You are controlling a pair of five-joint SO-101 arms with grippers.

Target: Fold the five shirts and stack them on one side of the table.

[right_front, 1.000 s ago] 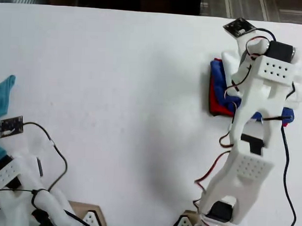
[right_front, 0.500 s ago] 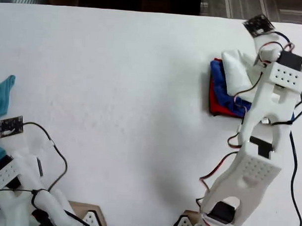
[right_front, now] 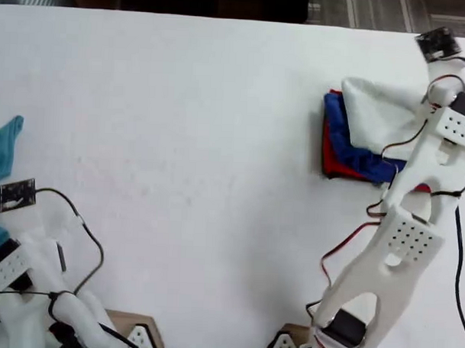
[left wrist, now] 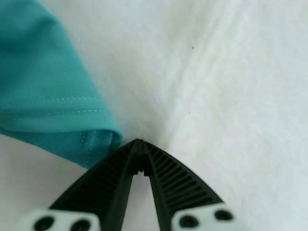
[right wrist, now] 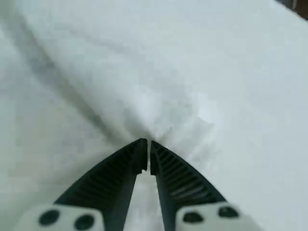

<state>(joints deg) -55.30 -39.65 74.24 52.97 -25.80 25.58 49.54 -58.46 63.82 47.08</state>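
Fabric of the crumpled white cloth shirt [right wrist: 159, 67] puckers at the tips of our right gripper [right wrist: 146, 144], whose ribbed black jaws are pressed together and pinch it. From above we see that shirt draped over a folded royal-blue cloth shirt [right_front: 349, 146]. The blue one lies on a folded red cloth shirt [right_front: 333, 167], and the pile sits near the table's far right side. Our left gripper [left wrist: 140, 147] is closed tip to tip, pointing down at the white tabletop [right_front: 180, 142] just beside the stitched hem of a teal knit shirt [left wrist: 43, 86], which lies at the table's left edge, well apart from the pile.
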